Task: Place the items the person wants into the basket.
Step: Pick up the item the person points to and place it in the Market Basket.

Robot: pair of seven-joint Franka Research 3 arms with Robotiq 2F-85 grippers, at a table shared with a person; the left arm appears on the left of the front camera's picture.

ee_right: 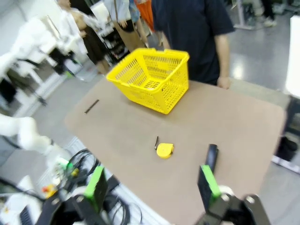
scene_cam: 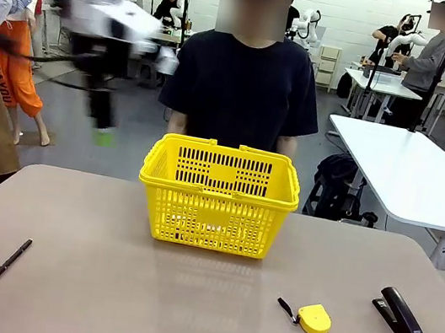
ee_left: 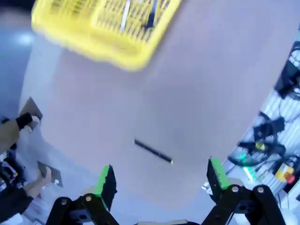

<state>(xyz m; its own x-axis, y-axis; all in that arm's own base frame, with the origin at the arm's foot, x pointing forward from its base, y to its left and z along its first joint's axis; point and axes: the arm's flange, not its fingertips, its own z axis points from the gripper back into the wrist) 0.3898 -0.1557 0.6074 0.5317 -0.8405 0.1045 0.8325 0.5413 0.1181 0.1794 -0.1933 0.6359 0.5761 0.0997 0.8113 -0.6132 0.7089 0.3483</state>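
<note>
The yellow basket (scene_cam: 217,196) stands at the table's far middle, in front of the person (scene_cam: 245,85) in a dark T-shirt. In the left wrist view the basket (ee_left: 103,33) holds a white marker (ee_left: 125,14) and a dark slim thing (ee_left: 151,18), too blurred to name. The round yellow tape measure (scene_cam: 314,319) lies at the front right, also seen as tape measure (ee_right: 164,150). My left gripper (scene_cam: 104,134) hangs blurred, high over the far left, open and empty (ee_left: 161,180). My right gripper (ee_right: 151,185) is open, high above the table's right front.
A thin black pen (scene_cam: 8,261) with a yellow tip lies front left. A black stapler (scene_cam: 400,318) lies at the front right, beside the tape measure. The person's hand (ee_right: 224,83) rests at the far table edge. Dressed mannequins stand at the far left.
</note>
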